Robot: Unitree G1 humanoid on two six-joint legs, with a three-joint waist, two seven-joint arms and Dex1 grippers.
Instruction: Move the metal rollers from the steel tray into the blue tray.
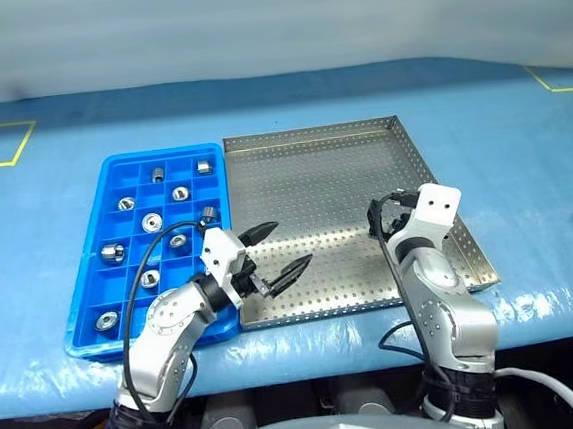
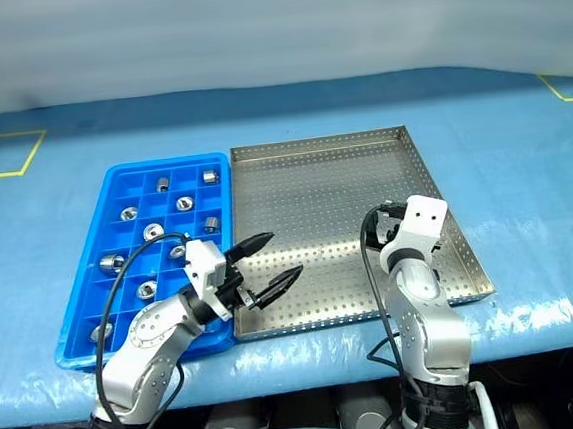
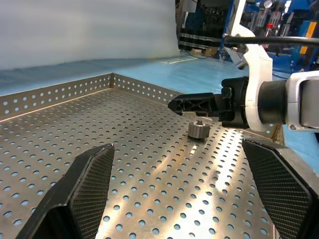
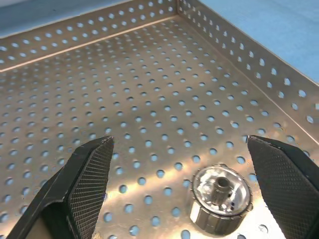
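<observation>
Blue-covered table [image 1: 521, 144] underneath, pale wall behind. Right gripper [image 4: 189, 174] spread to its widest, holding nothing, hung low over the steel tray [image 1: 312, 162] near its right rim, with one roller [image 4: 219, 199] lying between the two fingers, nearer the right-hand one, untouched. Same roller [image 3: 198, 129] seen across the tray just below that gripper's finger. Left gripper [image 1: 275, 251] likewise wide apart and empty, level over the tray's near left part, just beside the blue tray [image 1: 113, 179]. Other rollers [image 1: 152, 222] already sitting one to a compartment there; apparently the last one left on the steel. Step in hand: the reach for that piece. Next: lower a little, centre the fingers about the roller, close, lift clear of the rim, carry left to a free compartment.
</observation>
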